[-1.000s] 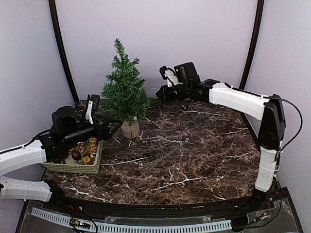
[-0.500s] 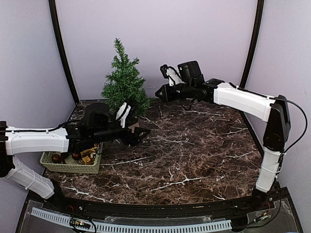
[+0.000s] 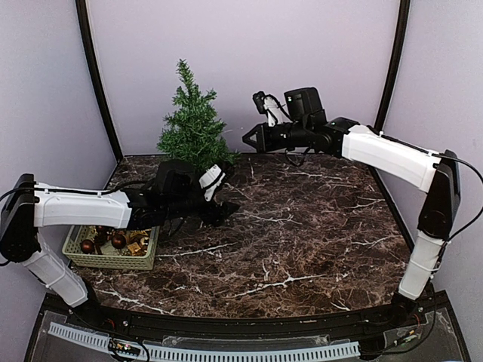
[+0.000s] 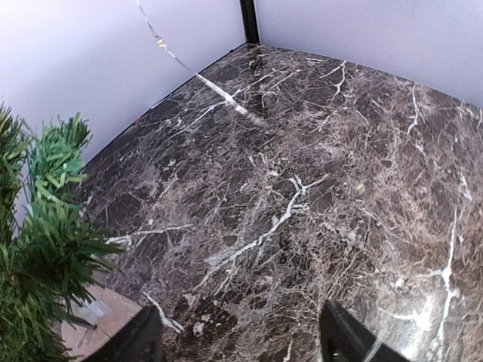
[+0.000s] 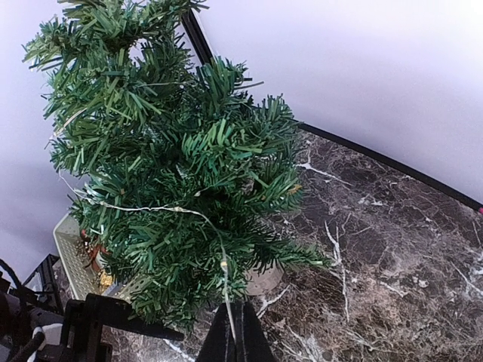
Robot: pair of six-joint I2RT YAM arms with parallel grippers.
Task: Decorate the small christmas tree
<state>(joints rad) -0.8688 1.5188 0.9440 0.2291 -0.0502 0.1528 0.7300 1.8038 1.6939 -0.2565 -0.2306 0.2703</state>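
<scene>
- The small christmas tree (image 3: 194, 128) stands upright at the back left of the table (image 3: 317, 234), with its stump (image 5: 264, 283) on the marble.
- The step in hand looks like stringing the lights. A thin light string (image 5: 173, 210) lies across the tree's lower branches and runs down to the right gripper.
- The right gripper (image 3: 247, 139) hovers just to the right of the tree, level with its middle branches, clenched on the end of that string. The wire is too fine to make out from above, and only the wrist view shows it entering the fingertips.
- The left gripper (image 3: 224, 204) sits low in front of the tree, close to the stump, with its jaws spread and nothing between them.
- A basket (image 3: 72, 253) of baubles (image 3: 113, 241) rests in front of the tree and to its left, under the left arm. None of the baubles seems to be on the tree yet.
- The next move, as I judge it, is for the right gripper to open, let go of the string and draw back to the right.
- The left gripper is well placed to steady the stump meanwhile. It should close on the wood, not the bristles.
- The risk is that a pull on the wire tips the tree or strips the string off the branches.
</scene>
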